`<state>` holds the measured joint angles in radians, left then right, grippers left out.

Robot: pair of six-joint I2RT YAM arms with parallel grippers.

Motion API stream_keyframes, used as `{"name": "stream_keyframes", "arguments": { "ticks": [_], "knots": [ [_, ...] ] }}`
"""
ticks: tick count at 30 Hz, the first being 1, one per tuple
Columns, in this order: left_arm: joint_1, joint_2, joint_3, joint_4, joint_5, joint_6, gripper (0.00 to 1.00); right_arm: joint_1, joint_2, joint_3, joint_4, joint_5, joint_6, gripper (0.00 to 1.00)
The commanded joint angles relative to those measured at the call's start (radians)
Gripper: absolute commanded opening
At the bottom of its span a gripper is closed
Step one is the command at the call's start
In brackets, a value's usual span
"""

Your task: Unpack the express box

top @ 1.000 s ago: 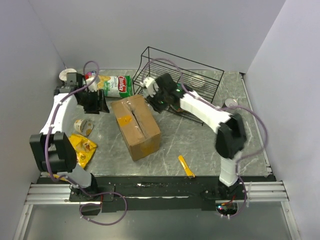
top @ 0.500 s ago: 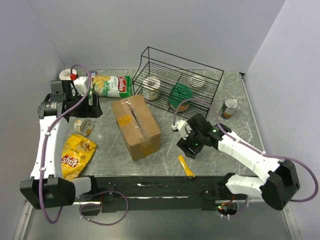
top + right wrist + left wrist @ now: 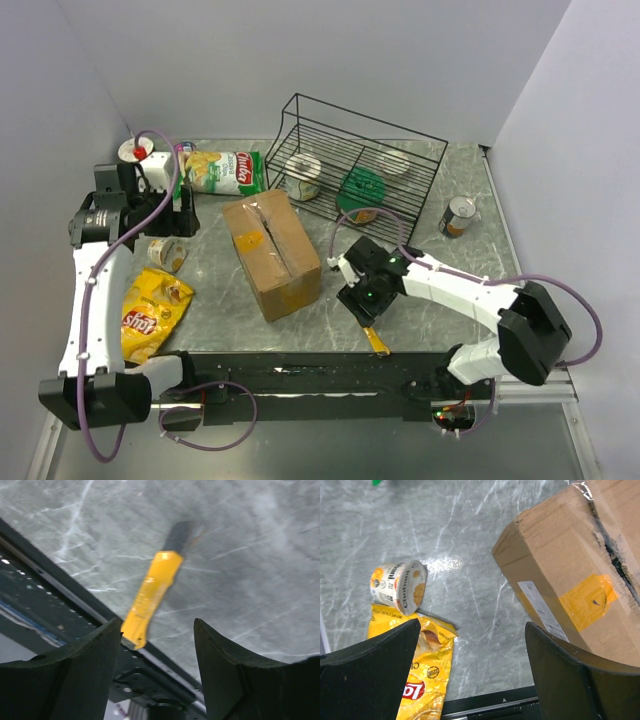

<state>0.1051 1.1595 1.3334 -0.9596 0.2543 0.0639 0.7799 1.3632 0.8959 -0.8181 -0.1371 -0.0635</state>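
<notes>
At the near edge of the grey marbled surface (image 3: 260, 555) lies a yellow plastic box cutter (image 3: 150, 597). The right fingers (image 3: 235, 680) hang just above it, parted and empty. The descent should be square, so that both fingers straddle the middle of the handle before closing. Farther back at centre, the express box (image 3: 272, 250), a brown corrugated cardboard carton, sits shut, with yellowish tape (image 3: 587, 602) across its seam and a white label (image 3: 540, 610) on its side. Left of its far end, the left fingers (image 3: 365, 680) gape wide, holding nothing.
</notes>
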Motion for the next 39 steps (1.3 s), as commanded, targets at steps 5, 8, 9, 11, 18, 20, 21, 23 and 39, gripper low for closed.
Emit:
{"name": "stream_keyframes", "arguments": {
  "ticks": [5,8,9,11,18,20,21,23,39],
  "knots": [
    [0.002,-0.058,0.073,-0.045,-0.007,0.017,0.93,0.045,0.151,0.044,-0.027,0.048,0.131,0.67],
    [0.001,-0.054,0.096,-0.062,-0.018,0.027,0.93,0.047,0.177,0.046,-0.033,0.060,0.136,0.67],
    [0.001,-0.053,0.105,-0.062,-0.020,0.027,0.93,0.047,0.186,0.049,-0.035,0.067,0.139,0.67],
    [0.001,-0.053,0.113,-0.061,-0.021,0.031,0.93,0.048,0.215,0.049,-0.038,0.068,0.136,0.64],
    [0.001,-0.043,0.132,-0.054,-0.030,0.053,0.93,0.142,0.298,0.058,-0.047,0.040,0.125,0.61],
    [0.004,-0.044,0.128,-0.054,-0.035,0.054,0.93,0.145,0.321,0.061,-0.050,0.044,0.131,0.60],
    [0.002,-0.050,0.125,-0.051,-0.032,0.056,0.94,0.145,0.327,0.061,-0.052,0.047,0.131,0.58],
    [0.004,-0.057,0.119,-0.050,-0.026,0.051,0.94,0.144,0.338,0.061,-0.053,0.056,0.134,0.51],
    [-0.004,-0.311,0.078,0.139,0.436,0.239,0.95,0.081,0.039,0.133,-0.038,0.074,-0.022,0.09]
  ]
}}
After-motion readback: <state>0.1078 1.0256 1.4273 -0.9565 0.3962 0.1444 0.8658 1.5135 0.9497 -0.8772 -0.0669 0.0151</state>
